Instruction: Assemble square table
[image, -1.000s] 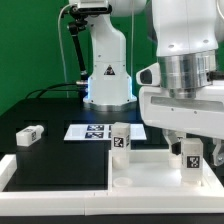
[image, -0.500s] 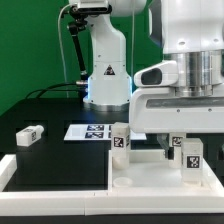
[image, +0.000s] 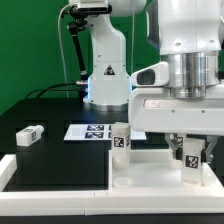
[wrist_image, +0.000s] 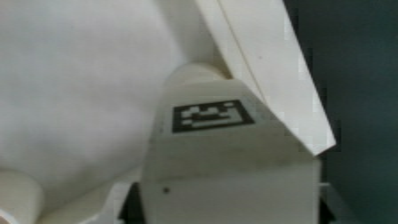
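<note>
The square table top (image: 150, 172) lies white and tray-like at the exterior view's lower right. One white leg (image: 120, 138) with a tag stands upright at its far left corner. My gripper (image: 190, 160) comes straight down on a second upright tagged leg (image: 190, 164) at the top's right side and is shut on it. In the wrist view this leg (wrist_image: 222, 160) fills the space between my fingers, with the top's rim (wrist_image: 267, 70) beyond it. A third leg (image: 28, 135) lies loose on the black table at the left. A fourth leg is partly in view, upright behind the held one.
The marker board (image: 88, 131) lies behind the table top. A long white border rail (image: 50, 192) runs along the front edge. The robot's base (image: 108, 80) stands at the back centre.
My hand has turned about its vertical axis over the right leg. The leg stays in the same spot on the table top. Nothing else has moved.
</note>
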